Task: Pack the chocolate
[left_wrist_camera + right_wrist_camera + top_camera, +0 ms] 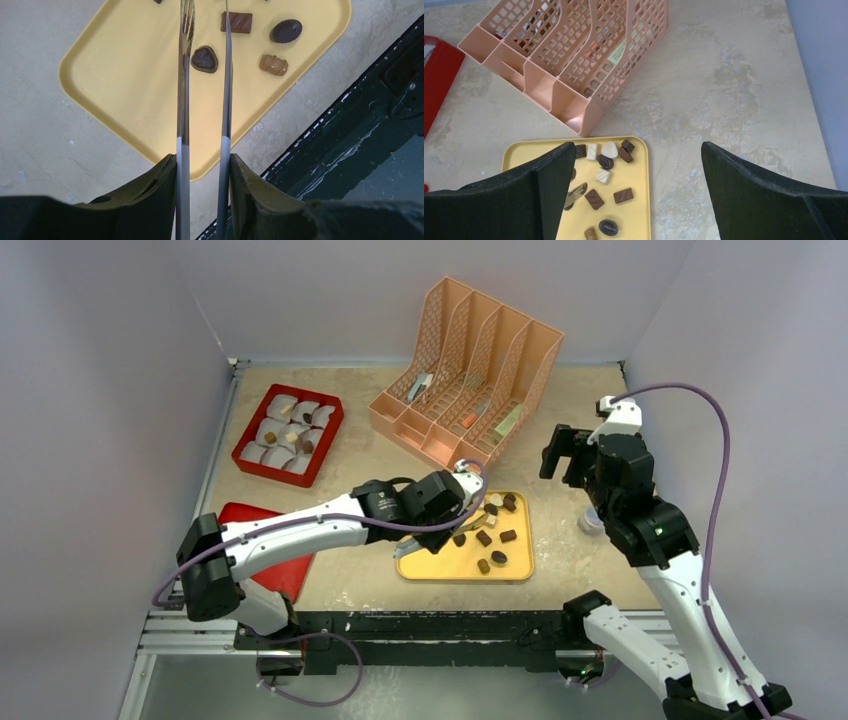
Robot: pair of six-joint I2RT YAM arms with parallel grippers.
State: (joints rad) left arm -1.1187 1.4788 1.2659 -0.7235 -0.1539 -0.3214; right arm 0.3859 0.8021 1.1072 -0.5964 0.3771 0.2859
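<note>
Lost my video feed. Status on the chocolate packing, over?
Left gripper holding tongs, blades apart above yellow tray. Right gripper open, empty, off to the side. Chocolate loose on tray, dark piece between blades. Nothing blocking.

On the tray (440, 565) lie chocolate pieces (483, 538); a file rack (470, 370) stands just behind, a box (288, 435) rear-left.
</note>
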